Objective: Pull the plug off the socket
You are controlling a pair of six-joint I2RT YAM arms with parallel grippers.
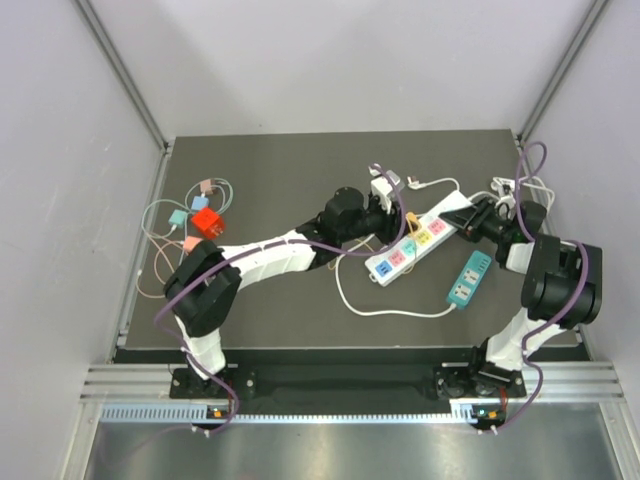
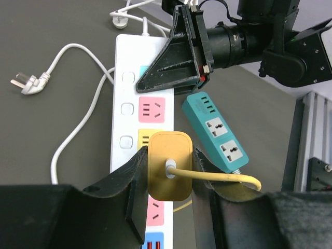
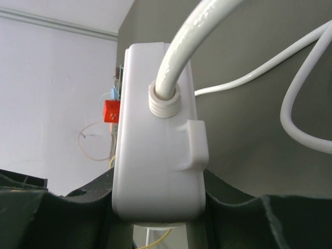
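A white power strip (image 1: pixel 408 247) with coloured sockets lies diagonally at the table's middle right. A yellow plug (image 2: pixel 170 165) with a yellow cable (image 2: pixel 228 178) sits over the strip's yellow socket. I cannot tell whether its pins are seated. My left gripper (image 2: pixel 170 155) is shut on the plug's two sides; it also shows in the top view (image 1: pixel 398 222). My right gripper (image 3: pixel 158 192) is shut on the strip's cord end (image 3: pixel 155 150), where the white cord (image 3: pixel 181 46) comes out. It shows from above (image 1: pixel 463 218) and in the left wrist view (image 2: pixel 179 57).
A teal power strip (image 1: pixel 468 278) lies beside the white one, on its right (image 2: pixel 220 127). A white cord with a plug (image 2: pixel 26 83) trails to the left. A red cube charger (image 1: pixel 208 222) and tangled cables lie at the far left. A white wrist camera mount sits behind the left gripper.
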